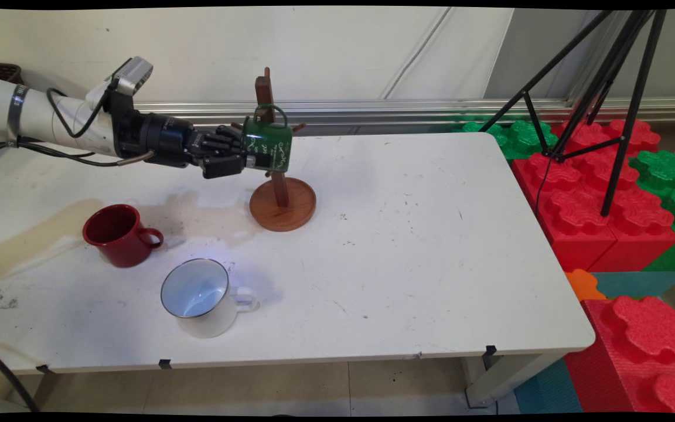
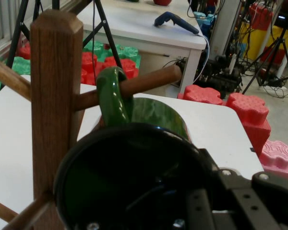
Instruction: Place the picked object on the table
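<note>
My gripper (image 1: pixel 248 156) reaches in from the left and is shut on the rim of a green mug (image 1: pixel 268 149), held on its side against a wooden mug tree (image 1: pixel 282 204). In the hand view the mug's dark opening (image 2: pixel 129 182) fills the lower middle, with one finger inside it and one outside at the lower right. The mug's green handle (image 2: pixel 110 98) is looped over a wooden peg (image 2: pixel 146 82) that sticks out of the tree's upright post (image 2: pixel 55 96). The gripper (image 2: pixel 206 203) itself shows only as black linkage at the bottom edge.
A red mug (image 1: pixel 118 234) and a white enamel mug (image 1: pixel 197 296) stand on the white table (image 1: pixel 419 234), at its near left. A black tripod (image 1: pixel 607 88) and red and green foam blocks (image 1: pixel 595 205) stand beyond the table's right edge.
</note>
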### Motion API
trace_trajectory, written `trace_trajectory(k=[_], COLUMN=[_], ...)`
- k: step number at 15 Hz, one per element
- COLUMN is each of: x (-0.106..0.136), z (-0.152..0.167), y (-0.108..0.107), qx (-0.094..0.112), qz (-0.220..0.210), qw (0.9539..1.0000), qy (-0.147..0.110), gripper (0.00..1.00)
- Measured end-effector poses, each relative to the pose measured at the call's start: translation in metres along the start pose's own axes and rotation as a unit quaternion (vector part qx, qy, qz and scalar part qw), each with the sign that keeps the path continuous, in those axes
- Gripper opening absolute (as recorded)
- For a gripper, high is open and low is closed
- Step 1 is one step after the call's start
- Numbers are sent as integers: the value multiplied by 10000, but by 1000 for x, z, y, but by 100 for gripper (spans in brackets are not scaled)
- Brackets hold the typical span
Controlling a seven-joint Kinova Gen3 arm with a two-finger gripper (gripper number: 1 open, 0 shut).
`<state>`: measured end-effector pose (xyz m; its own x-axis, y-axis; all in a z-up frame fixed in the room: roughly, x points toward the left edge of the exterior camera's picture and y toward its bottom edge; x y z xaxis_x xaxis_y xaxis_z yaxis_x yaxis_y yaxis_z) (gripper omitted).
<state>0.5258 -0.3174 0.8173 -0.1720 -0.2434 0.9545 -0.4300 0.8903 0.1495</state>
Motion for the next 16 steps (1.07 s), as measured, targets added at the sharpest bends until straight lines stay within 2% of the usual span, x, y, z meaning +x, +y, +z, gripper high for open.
trace_trajectory(k=[10,16], x=[5,8], z=[-4,-19], y=[11,32], qx=[-115,-253], qz=[21,68], qw=[9999,9996], qy=[55,44], gripper=[0,0])
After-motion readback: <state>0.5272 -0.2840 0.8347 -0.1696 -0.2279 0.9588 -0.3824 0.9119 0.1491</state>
